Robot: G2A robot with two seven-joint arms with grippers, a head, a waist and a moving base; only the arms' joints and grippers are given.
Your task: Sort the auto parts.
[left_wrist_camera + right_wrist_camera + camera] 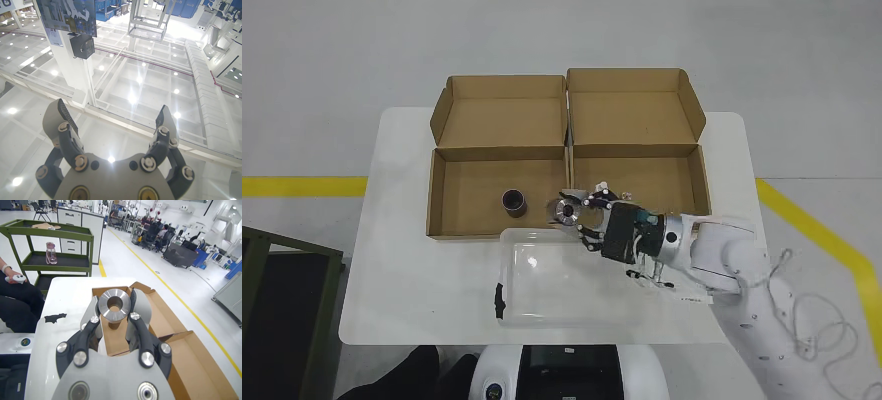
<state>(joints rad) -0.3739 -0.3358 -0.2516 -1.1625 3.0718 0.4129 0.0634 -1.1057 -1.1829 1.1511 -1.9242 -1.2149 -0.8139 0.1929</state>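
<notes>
Over the left cardboard box (457, 222), close to the wall it shares with the right cardboard box (662, 185), the right gripper (114, 304) clamps a steel flanged ring (121, 313) by its rim, bore facing the wrist. Held clear of the box floor, the ring seems meant to go down beside the dark cylindrical part (514, 202) lying there. Both boxes sit toward the table's (402, 250) far edge with their lids folded back for access. A clear plastic bin (552, 285) by the near edge is probably the source. The left gripper (112, 106) points at the ceiling, spread wide and empty, likely parked out of the way
</notes>
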